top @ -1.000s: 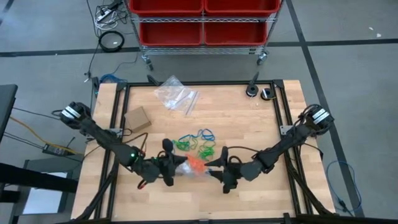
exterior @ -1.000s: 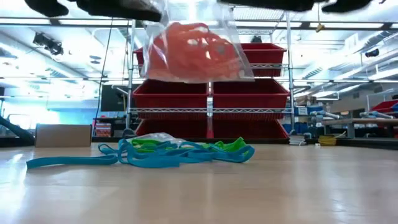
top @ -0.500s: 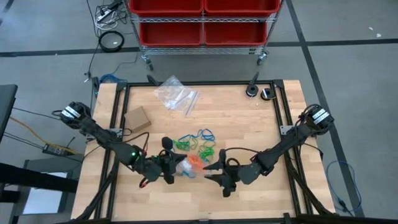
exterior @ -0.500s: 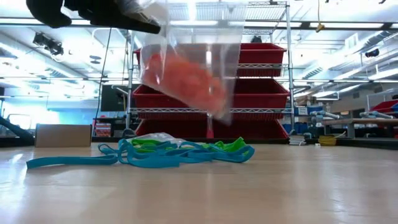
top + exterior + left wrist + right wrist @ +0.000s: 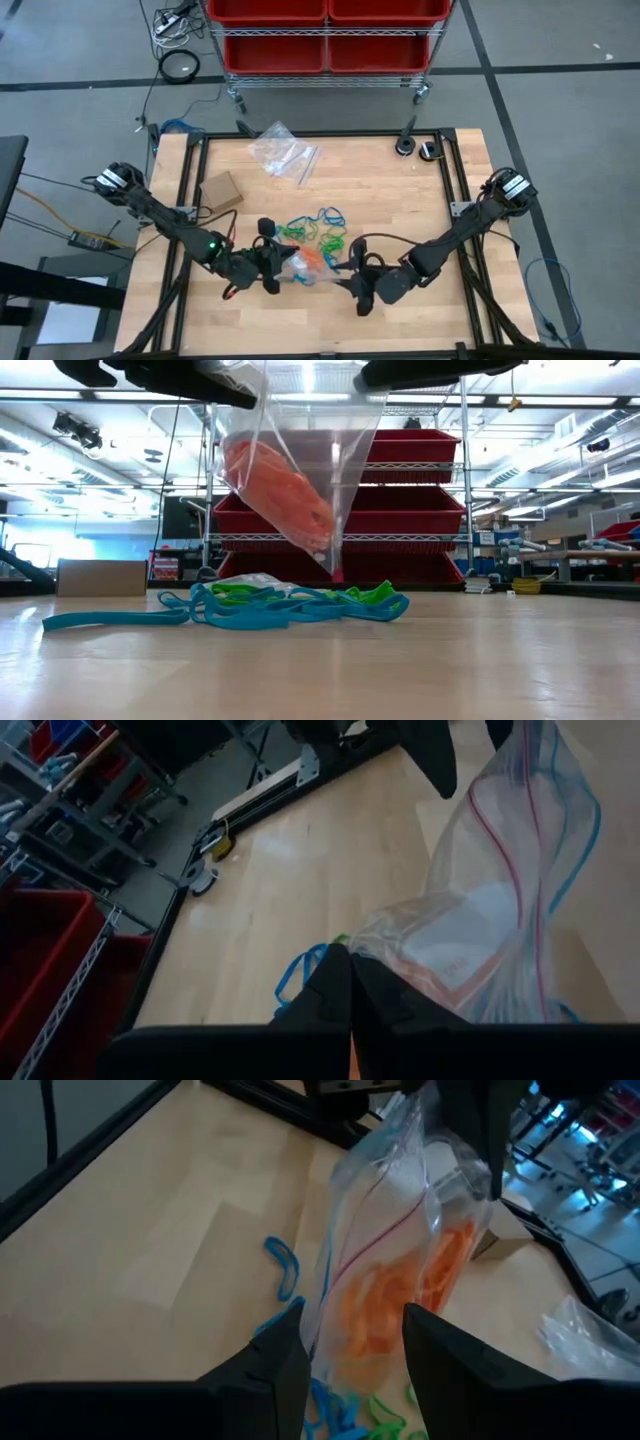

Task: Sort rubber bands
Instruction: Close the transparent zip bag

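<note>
Near the middle of the table the two arms meet over a clear bag (image 5: 300, 470) hanging above the wood with a clump of orange rubber bands (image 5: 280, 490) slumped into its lower corner. The left gripper (image 5: 268, 268) has its fingers pressed together on one side of the bag's top, so the bag hangs from that pinch; the right gripper (image 5: 352, 284) stands with its fingers parted just beside the bag's other edge, and its wrist view shows the plastic between the two fingers without a clear clamp on it. This looks like the bagging step for the orange group, the bag being held up so its mouth can be managed. The next move probably calls for the right gripper to close on the free lip, spreading or sealing the opening without tipping the orange load out. Just behind, a tangle of blue and green rubber bands (image 5: 318, 228) lies loose on the table (image 5: 400, 200), unsorted. Farther back lie a small cardboard box (image 5: 221, 192) and spare clear bags (image 5: 284, 152).
</note>
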